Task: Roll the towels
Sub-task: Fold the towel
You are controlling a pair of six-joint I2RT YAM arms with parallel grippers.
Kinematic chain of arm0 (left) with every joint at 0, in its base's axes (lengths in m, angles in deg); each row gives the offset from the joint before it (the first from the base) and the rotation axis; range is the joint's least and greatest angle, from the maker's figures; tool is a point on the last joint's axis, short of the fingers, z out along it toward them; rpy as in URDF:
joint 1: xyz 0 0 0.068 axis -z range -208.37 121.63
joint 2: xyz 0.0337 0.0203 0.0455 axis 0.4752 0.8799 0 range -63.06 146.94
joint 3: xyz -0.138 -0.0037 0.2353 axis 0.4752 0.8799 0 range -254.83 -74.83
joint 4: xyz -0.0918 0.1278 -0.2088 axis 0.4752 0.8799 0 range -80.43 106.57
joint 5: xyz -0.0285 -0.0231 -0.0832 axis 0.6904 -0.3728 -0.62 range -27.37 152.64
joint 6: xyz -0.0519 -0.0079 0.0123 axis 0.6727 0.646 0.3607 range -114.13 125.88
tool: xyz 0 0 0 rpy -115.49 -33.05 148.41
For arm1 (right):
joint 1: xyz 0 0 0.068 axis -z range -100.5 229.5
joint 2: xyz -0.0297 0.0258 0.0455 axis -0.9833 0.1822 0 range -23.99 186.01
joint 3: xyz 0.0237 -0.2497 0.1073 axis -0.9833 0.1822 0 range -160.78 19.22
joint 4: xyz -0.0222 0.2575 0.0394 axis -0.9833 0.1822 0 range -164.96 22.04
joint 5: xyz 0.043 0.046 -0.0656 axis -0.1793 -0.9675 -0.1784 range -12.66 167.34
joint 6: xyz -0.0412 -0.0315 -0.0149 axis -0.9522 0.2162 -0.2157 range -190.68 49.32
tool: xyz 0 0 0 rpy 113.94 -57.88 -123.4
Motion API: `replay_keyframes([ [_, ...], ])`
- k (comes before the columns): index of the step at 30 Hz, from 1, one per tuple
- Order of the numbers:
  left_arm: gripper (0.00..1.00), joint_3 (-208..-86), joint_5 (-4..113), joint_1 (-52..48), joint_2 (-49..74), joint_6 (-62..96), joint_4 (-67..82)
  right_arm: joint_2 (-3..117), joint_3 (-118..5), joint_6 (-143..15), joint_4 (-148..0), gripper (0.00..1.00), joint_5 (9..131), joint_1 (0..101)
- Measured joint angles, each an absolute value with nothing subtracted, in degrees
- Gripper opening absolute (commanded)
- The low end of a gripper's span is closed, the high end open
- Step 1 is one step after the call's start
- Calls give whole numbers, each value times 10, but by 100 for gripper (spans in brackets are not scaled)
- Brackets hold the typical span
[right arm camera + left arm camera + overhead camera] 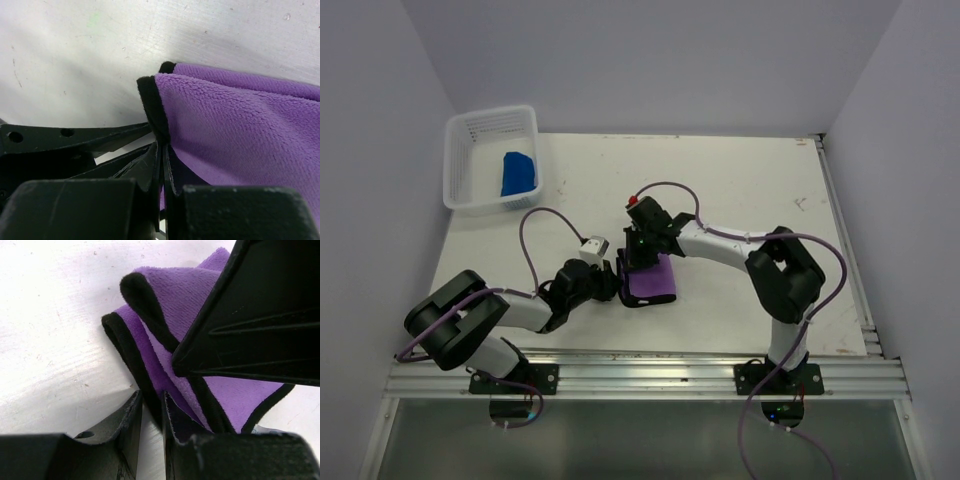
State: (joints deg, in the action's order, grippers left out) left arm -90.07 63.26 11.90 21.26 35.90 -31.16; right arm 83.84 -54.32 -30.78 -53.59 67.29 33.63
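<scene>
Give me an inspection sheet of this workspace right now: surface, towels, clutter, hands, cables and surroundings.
Surface: white table, faint scuff marks.
Job's things: purple towel at centre, folded in layers, black hem; blue towel bunched inside the basket; no grey towel seen.
Clutter: white mesh basket at the far left corner.
Hands: left hand pinches the purple towel's left edge; right hand pinches the same edge.
Cables: purple cables loop above both arms, clear of the towel.
Surroundings: plain walls on three sides; metal rail at the near edge.
</scene>
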Motion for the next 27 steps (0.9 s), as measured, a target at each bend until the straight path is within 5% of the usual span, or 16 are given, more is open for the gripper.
replay_keyframes([
  [13,25,-900,633,119,212,359,-313,856,-551,-297,-538,30,673,336],
  [23,25,-897,634,119,201,359,-301,847,-583,-304,-510,28,703,337],
  [27,25,-895,636,119,190,358,-289,819,-583,-312,-489,11,722,342],
])
